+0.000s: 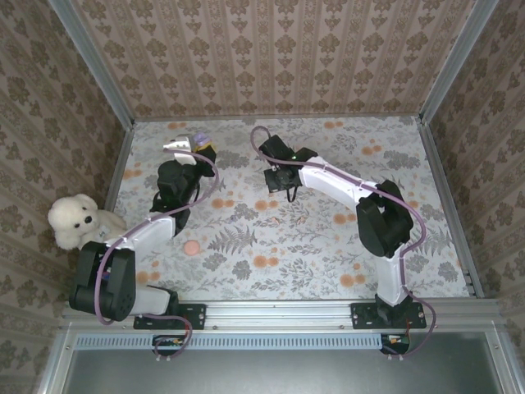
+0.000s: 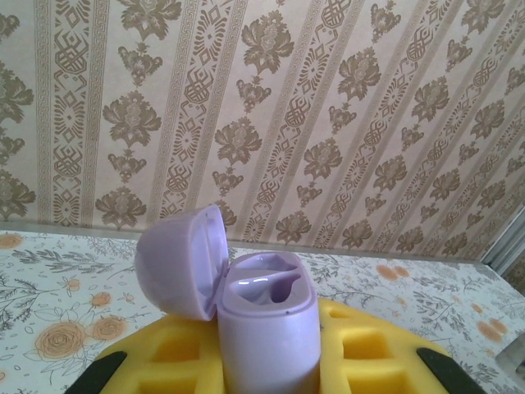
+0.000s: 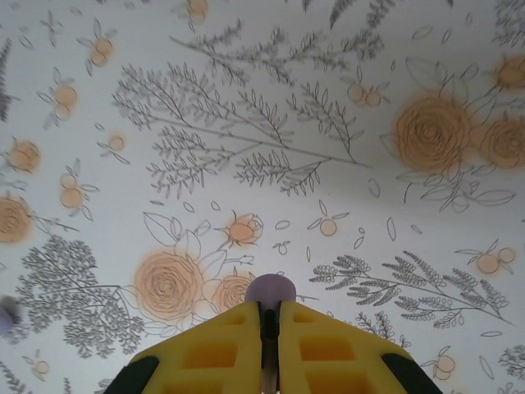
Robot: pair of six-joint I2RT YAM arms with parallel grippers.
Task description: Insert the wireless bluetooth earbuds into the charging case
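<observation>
The lilac charging case [image 2: 268, 328] stands upright between the yellow fingers of my left gripper [image 2: 267, 361], which is shut on it. Its lid [image 2: 179, 263] hangs open to the left, and both wells look empty. From above, that gripper [image 1: 195, 149] is lifted at the back left of the table. My right gripper [image 3: 269, 320] is shut on a lilac earbud [image 3: 271, 290], whose round head pokes out past the fingertips well above the floral table. In the top view it [image 1: 285, 182] sits mid-table, to the right of the case. A small blurred lilac object [image 3: 5, 316] lies on the table at the frame's left edge.
A white teddy bear [image 1: 78, 220] leans against the left wall. A small pink disc [image 1: 191, 247] lies on the floral tablecloth [image 1: 328, 246] in front of the left arm. Patterned walls close in the table on three sides.
</observation>
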